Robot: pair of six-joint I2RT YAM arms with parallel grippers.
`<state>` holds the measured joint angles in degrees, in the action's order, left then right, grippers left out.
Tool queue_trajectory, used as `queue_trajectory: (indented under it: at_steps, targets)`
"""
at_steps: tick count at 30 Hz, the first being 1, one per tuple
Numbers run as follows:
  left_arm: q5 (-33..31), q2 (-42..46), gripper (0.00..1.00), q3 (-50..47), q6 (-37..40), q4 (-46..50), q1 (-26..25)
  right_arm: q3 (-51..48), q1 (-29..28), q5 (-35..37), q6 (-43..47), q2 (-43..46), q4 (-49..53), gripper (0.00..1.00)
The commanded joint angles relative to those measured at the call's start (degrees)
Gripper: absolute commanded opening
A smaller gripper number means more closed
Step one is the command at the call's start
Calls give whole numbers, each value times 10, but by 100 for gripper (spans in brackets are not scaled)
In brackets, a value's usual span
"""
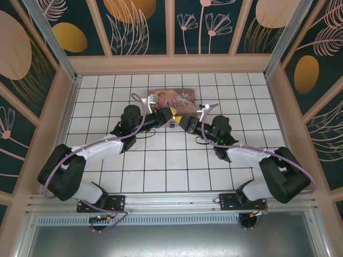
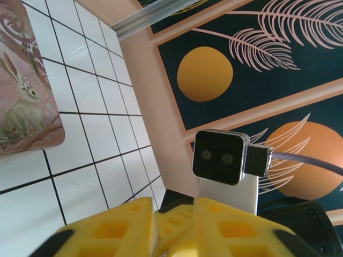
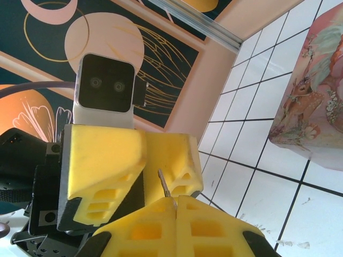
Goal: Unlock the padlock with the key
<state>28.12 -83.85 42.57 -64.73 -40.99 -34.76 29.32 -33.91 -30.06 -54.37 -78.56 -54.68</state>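
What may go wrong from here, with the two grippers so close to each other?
1. The key is pinched only at its end by the right gripper, so it may twist or slip if pushed off-axis.
2. The left gripper stands right at the key's tip; a small misalignment may make the two grippers collide.
3. The pink tin lies well below both and is unlikely to be knocked.

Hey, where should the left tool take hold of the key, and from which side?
By the bare shaft of the key, the part standing free above the right tool's shut fingers. Come from its tip end, probably, pinching the thin shaft's sides.
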Motion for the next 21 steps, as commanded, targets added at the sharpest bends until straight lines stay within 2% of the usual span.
queue_trajectory:
  at_steps: [1, 6, 10, 13, 17, 18, 21]
  targets:
    - [8, -4, 24, -6, 6, -32, 2, 16, -5, -5, -5, -2, -35, 0]
    - [8, -5, 13, -6, 7, -34, 2, 17, -5, -6, -5, -4, -36, 0]
    - [8, -8, 0, -6, 7, -38, 2, 18, -5, -7, -8, -4, -40, 0]
    - [8, -9, 0, -7, 3, -44, 2, 19, -5, -4, -12, -4, -43, 0]
    - [-1, -5, 0, -15, -15, -63, 2, 12, -2, 16, -18, 7, -46, 34]
    - [-3, -4, 0, -17, -20, -67, 2, 9, -1, 21, -21, 10, -50, 37]
    - [-9, -2, 0, -24, -34, -81, 2, 1, 3, 31, -34, 14, -69, 39]
